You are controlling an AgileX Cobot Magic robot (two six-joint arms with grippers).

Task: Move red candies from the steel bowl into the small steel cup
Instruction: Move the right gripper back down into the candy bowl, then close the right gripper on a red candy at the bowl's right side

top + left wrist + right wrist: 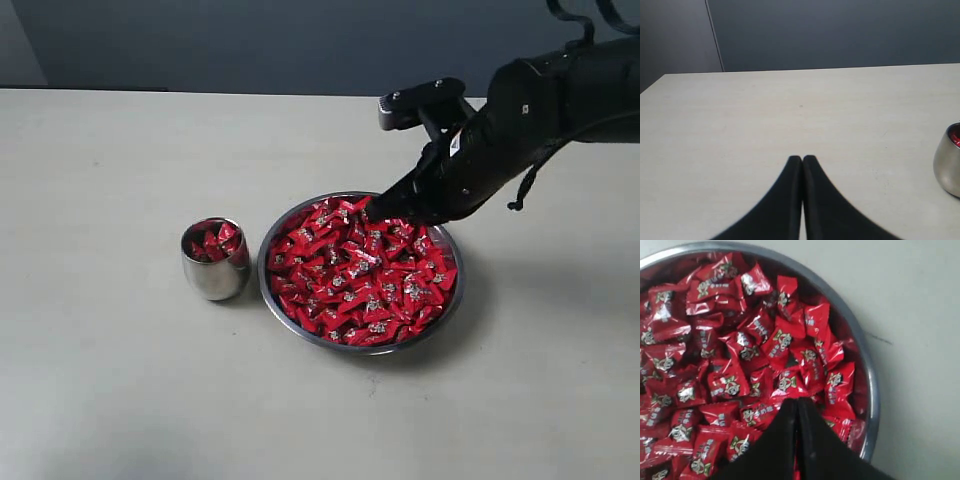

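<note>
The black right arm (530,110) comes in from the right side. It bends down over the bowl (263,285). The right fingers (798,405) are pressed together into one thin point. Their tips hang in the air above the red candies (740,350) near the far rim of the bowl. Candies lie below the tips and do not touch them. I cannot tell if a candy is caught between the tips.

The bowl is wide and shiny, and it is heaped with candies in red wrappers. It sits on the pale surface (120,380). The arm hangs over the right and far part of the bowl and hides some of its rim.

Just beside the bowl, on its left, stands the cup (215,278). It is small, round and upright, with a little gap between it and the bowl. A few red candies show inside it, up near its top. The cup is across the bowl from the right fingers.

The left fingers (802,160) are pressed together too. They hang over a bare part of the surface, well apart from the cup. Behind the surface is a dark grey wall (840,30).
</note>
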